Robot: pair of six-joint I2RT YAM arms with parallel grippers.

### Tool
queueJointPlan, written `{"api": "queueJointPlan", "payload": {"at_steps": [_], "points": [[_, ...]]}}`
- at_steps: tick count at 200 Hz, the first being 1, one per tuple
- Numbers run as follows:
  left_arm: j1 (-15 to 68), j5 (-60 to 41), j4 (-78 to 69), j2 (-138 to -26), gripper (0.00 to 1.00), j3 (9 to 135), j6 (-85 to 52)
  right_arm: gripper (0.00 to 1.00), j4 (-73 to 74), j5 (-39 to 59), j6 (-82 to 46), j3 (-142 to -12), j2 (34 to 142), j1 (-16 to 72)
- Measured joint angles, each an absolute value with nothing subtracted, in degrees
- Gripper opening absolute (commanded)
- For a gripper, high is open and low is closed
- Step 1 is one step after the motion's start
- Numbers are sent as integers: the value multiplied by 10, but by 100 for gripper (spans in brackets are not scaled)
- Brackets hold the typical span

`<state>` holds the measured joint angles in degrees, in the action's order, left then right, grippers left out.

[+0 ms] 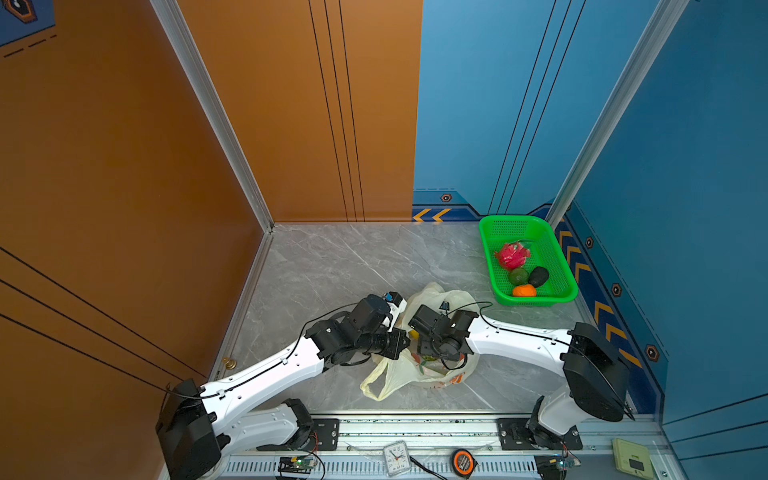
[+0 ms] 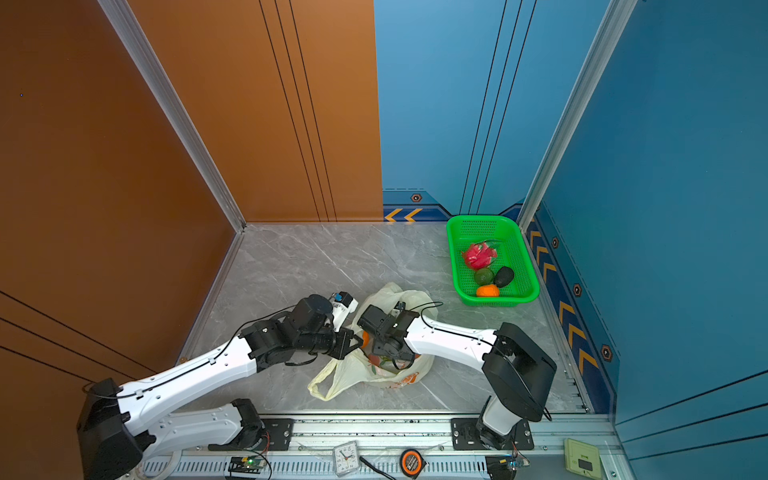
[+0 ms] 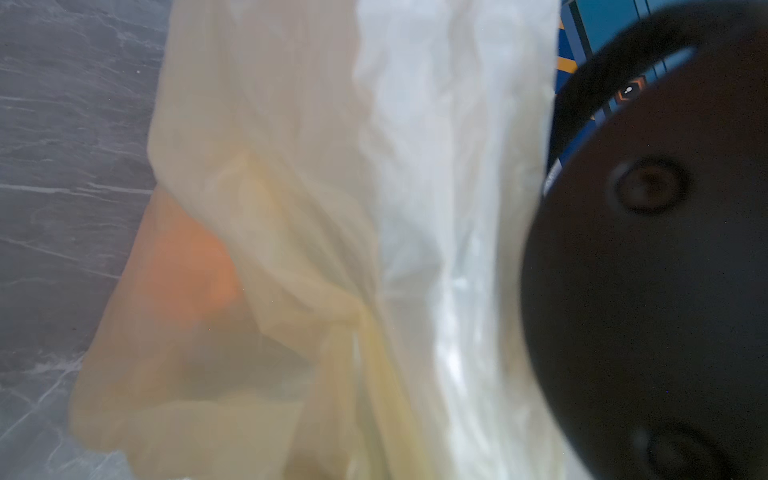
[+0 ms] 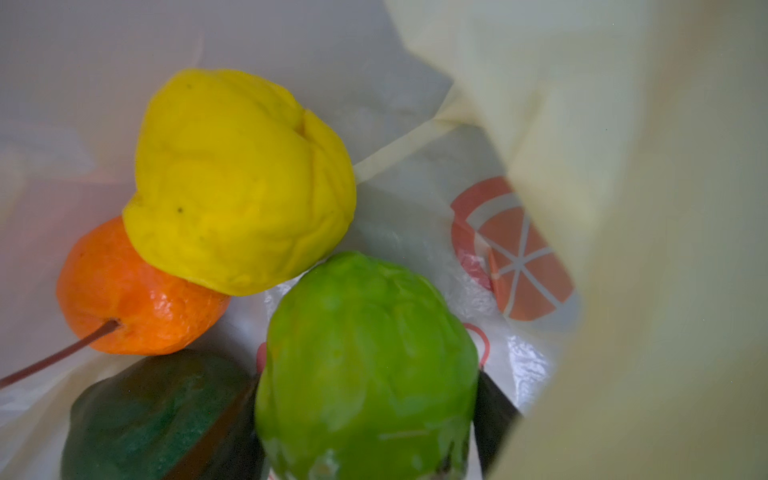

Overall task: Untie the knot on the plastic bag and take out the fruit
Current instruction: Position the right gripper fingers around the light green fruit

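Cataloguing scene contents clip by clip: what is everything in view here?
plastic bag: one, cream, table centre, mouth open
yellow fruit, orange, light green fruit, dark green fruit: one each, inside bag
basket: one, green, far right corner
dragon fruit, green fruit, avocado, orange fruit: one each, inside basket
clock, tape measure: one each, front rail
box: one, pale green, front right
table: one, grey marble, under everything
left gripper: one, black, shut on bag's edge
right gripper: one, black, inside bag astride light green fruit, grip unclear
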<state>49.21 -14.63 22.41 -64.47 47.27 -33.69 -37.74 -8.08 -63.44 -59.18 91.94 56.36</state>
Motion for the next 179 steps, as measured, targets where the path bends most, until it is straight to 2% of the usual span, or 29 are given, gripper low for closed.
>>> {"api": "queueJointPlan", "payload": {"at_steps": [35, 115, 179], "points": [[492, -144, 224, -644, 5, 473, -338, 55, -380, -81, -629, -591, 901, 576], [479, -121, 225, -643, 5, 473, -346, 56, -419, -53, -600, -595, 787, 604], [473, -114, 236, -643, 5, 477, -345, 56, -460, -23, -568, -689, 761, 605]]}}
